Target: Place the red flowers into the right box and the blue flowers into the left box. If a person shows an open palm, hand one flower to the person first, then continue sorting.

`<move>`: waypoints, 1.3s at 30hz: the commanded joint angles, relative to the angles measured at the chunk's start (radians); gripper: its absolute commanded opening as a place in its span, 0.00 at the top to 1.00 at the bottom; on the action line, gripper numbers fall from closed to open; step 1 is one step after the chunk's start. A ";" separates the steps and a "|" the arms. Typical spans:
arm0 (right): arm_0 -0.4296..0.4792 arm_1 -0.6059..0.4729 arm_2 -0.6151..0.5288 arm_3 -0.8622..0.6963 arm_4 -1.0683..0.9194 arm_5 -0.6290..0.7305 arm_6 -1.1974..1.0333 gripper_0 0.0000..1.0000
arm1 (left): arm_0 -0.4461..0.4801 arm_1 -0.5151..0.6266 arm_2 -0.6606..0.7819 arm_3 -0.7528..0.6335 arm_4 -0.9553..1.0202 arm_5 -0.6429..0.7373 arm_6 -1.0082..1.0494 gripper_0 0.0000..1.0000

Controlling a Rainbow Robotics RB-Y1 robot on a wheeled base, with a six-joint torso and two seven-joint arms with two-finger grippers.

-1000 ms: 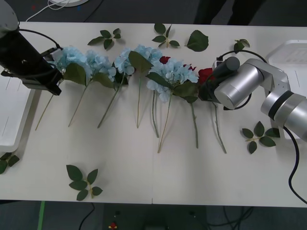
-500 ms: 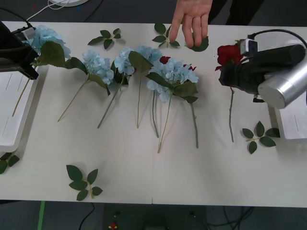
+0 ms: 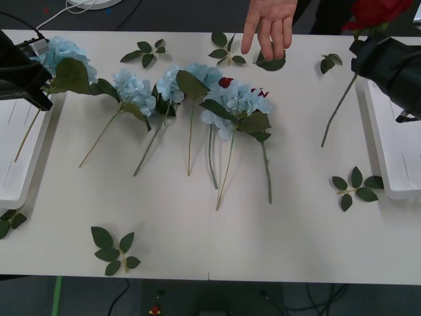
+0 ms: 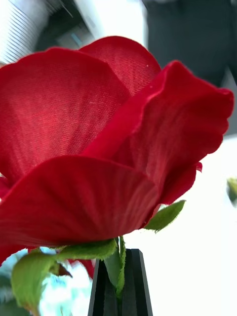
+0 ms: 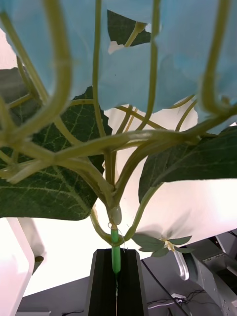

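Nearest the robot, loose leaf sprigs (image 3: 113,249) are lying on the table (image 3: 197,230); nothing sorted there. Mid-table, a row of blue flowers (image 3: 230,105) is lying with stems toward the robot, and bits of red flowers (image 3: 226,82) are peeking from behind the clusters. All of these are waiting to be sorted.

At the table's left edge, the left gripper (image 5: 116,284) is pinching a blue flower (image 3: 62,56) by its stem, fingers pressed together on it, holding it over the left box (image 3: 16,178). That box is looking bare as far as visible.

On the right, the right gripper (image 4: 118,286) is clamping a red rose (image 3: 375,12) by the stem just under the bloom, lifted high beside the right box (image 3: 395,151), stem dangling. That box is also looking bare.

Farthest off, a person's hand (image 3: 270,23) is reaching over the far table edge, fingers spread downward. If it counts as a request, a handover probably comes first; both held flowers are not yet dropped, so sorting is barely started.
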 commanded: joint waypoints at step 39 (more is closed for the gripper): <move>-0.430 0.186 0.109 0.152 0.326 -0.092 0.143 1.00 | -0.059 0.037 0.011 0.019 0.008 0.013 -0.018 1.00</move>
